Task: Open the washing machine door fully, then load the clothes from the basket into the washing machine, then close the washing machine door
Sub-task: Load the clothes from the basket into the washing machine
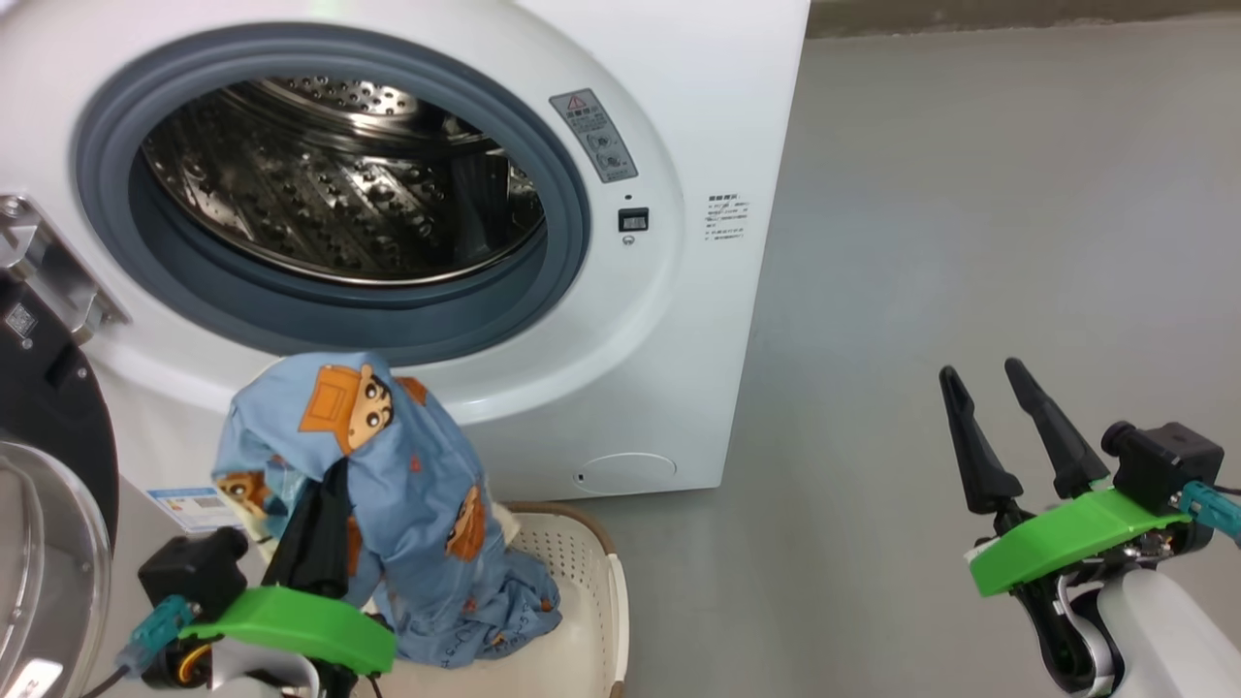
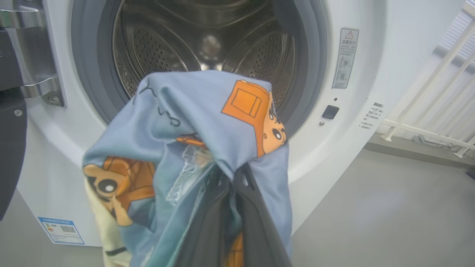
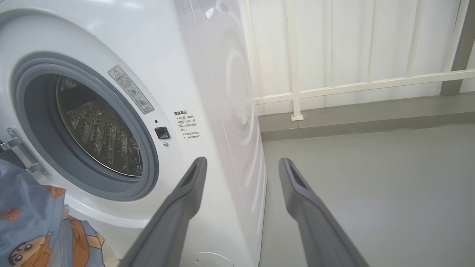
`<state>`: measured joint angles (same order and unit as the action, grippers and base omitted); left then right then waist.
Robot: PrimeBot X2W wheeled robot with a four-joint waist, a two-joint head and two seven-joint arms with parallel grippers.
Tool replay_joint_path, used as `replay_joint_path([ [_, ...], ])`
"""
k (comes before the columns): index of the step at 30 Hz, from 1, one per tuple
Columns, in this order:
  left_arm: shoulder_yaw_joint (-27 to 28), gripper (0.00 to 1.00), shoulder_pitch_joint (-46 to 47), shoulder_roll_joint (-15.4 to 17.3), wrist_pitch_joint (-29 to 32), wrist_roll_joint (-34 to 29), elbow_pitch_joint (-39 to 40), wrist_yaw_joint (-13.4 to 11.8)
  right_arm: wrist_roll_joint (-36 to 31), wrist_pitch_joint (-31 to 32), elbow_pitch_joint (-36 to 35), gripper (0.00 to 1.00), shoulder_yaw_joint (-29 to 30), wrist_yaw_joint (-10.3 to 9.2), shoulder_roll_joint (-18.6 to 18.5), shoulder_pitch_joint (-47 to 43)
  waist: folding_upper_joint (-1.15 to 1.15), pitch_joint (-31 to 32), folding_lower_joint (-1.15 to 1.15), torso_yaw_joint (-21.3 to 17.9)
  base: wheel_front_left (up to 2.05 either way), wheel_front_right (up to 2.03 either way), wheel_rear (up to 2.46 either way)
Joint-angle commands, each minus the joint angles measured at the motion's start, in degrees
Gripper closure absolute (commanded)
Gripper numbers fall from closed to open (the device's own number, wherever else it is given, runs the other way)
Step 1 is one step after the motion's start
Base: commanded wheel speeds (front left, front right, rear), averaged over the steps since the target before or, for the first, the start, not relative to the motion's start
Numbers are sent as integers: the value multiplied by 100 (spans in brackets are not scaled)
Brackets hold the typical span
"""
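Observation:
The white washing machine (image 1: 679, 145) stands with its steel drum (image 1: 339, 184) exposed. Its door (image 1: 48, 465), black-rimmed with a glass centre, hangs swung out at the far left. My left gripper (image 1: 325, 490) is shut on the clothes (image 1: 407, 494), light-blue fabric with orange cartoon prints, lifted above the basket (image 1: 591, 582) and just below the drum opening. Fabric drapes over the left fingers (image 2: 256, 207), with the drum (image 2: 207, 44) straight behind. The garment's lower end still trails into the basket. My right gripper (image 1: 984, 373) is open and holds nothing, out over the floor to the right.
Grey floor (image 1: 970, 242) stretches right of the machine. A white railing (image 3: 334, 85) runs behind it. The door hinge (image 1: 48, 262) juts out at the opening's left side. A blue label sticker (image 2: 61, 230) sits low on the machine front.

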<state>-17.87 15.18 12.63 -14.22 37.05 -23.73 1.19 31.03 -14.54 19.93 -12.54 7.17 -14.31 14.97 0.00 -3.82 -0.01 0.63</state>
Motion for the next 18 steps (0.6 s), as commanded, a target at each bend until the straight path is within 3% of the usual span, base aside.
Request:
replay_joint_path([
  [1,232,100,64,158,-77,-47,208,-38,32,-46,-113,0,-102,32,-85,-41,0,29,1,-19,0,0,0],
  [18,417,100,-338,198,-77,-315,1114,-352,-195,-46,-254,0,-45,32,-80,-132,0,76,1,-168,0,0,0],
])
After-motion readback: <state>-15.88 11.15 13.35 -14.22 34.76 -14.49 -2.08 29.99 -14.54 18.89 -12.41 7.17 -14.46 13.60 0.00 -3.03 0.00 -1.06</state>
